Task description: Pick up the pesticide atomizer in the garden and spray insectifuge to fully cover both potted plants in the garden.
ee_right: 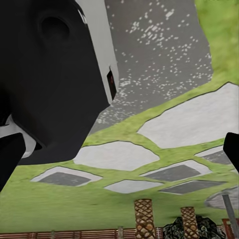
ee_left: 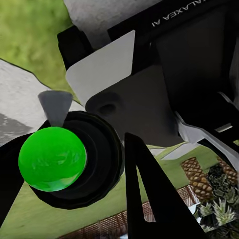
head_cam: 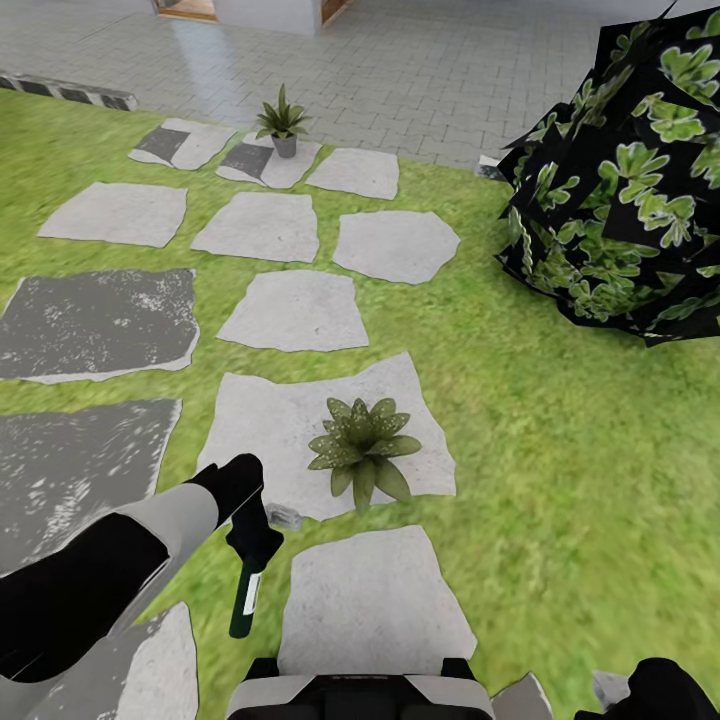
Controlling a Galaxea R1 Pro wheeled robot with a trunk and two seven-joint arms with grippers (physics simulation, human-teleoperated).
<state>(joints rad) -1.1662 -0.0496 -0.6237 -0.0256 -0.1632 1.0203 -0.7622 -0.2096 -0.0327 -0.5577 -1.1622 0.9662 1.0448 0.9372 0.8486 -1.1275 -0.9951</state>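
- The left gripper was clamped on the pesticide atomizer, holding it low in the head view, beside the robot's trunk and over the grass strip between two stepping stones.
- The atomizer hung roughly upright with its dark green body pointing down; a white label showed on its side, but no writing on it could be read.
- In the left wrist view, the atomizer's round top appeared bright green, seated in a dark ring between the black fingers.
- The text "GALAXEA AI" was printed in white on the dark robot body in the left wrist view, seen inverted.
- The near potted plant sat on a pale stepping stone just ahead of the left gripper, close to it but not touching.
- The far potted plant, in a small grey pot, stood on a stepping stone at the lawn's far edge, near the grey paving.
- A large dark bush with pale green leaves stood on the lawn at the right.
- The right arm showed at the lower right corner of the head view; whether its gripper stood open or closed could not be determined.
- The right wrist view showed stepping stones, lawn, palm trunks and a brown fence.
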